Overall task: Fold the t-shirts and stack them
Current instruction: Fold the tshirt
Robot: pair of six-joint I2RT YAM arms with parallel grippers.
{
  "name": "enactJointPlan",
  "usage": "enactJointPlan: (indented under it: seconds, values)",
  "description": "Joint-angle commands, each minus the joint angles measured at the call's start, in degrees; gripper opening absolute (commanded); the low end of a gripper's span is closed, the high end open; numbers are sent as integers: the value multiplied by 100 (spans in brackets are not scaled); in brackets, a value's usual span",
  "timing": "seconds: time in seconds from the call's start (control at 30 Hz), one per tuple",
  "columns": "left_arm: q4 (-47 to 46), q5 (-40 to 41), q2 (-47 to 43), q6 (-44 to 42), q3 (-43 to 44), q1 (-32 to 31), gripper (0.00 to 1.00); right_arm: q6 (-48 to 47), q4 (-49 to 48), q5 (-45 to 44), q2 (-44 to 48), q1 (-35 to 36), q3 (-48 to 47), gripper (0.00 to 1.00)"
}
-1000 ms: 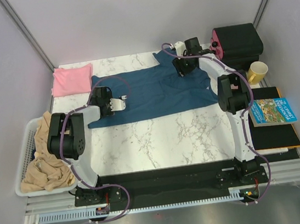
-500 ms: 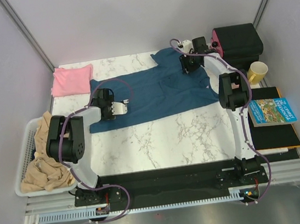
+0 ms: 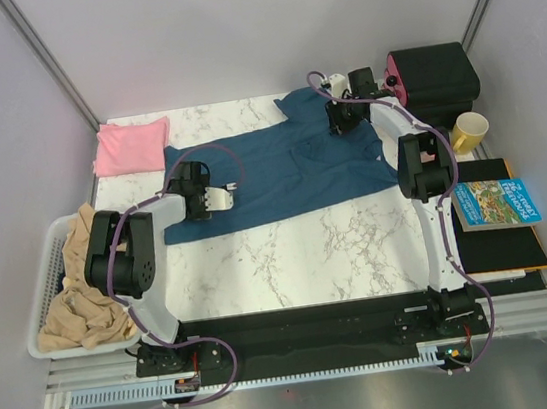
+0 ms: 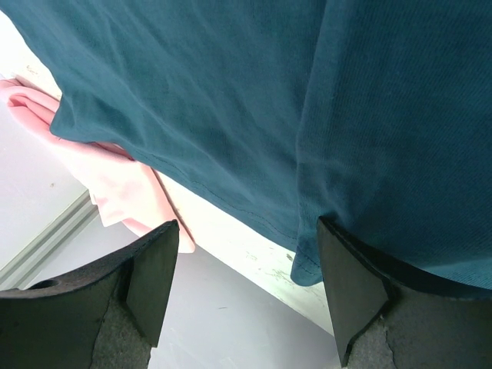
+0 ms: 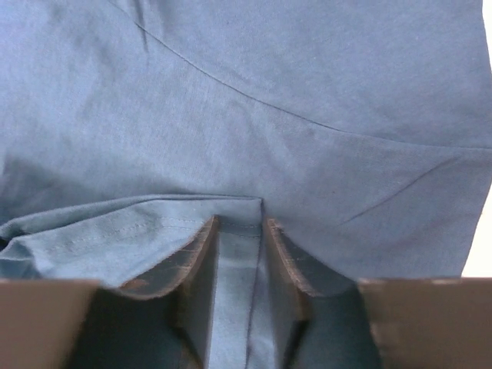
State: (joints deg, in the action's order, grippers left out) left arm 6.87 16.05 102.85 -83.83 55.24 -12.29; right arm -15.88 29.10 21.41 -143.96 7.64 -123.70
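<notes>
My overhead view, white marbled desk (image 3: pixel 300 251), dark teal-blue t-shirt (image 3: pixel 279 168) spread flat across its far half, pale pink t-shirt (image 3: pixel 130 146) folded at the far left corner, just beside the teal sleeve

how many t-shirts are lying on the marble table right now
2. The teal t-shirt lies spread across the middle of the table; the pink t-shirt sits folded in the back left corner. The beige cloth heaped at the left may hide more.
</notes>
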Motion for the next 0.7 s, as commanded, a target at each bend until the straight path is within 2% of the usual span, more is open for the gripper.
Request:
enactJointPlan:
  seconds: [0.0, 0.03, 0.23, 0.67]
  values:
    - [288, -155, 69, 130, 127, -45, 80, -64, -54, 162, 149, 62, -119, 29]
    - [288, -155, 77, 139, 136, -45, 80, -73, -45, 118, 140, 71, -111, 19]
    - [279, -164, 95, 201, 92, -45, 80, -178, -54, -31, 158, 132, -111, 0]
    - [262, -217, 174, 306, 48, -45, 80, -460, -238, -453, 518, 229, -32, 0]
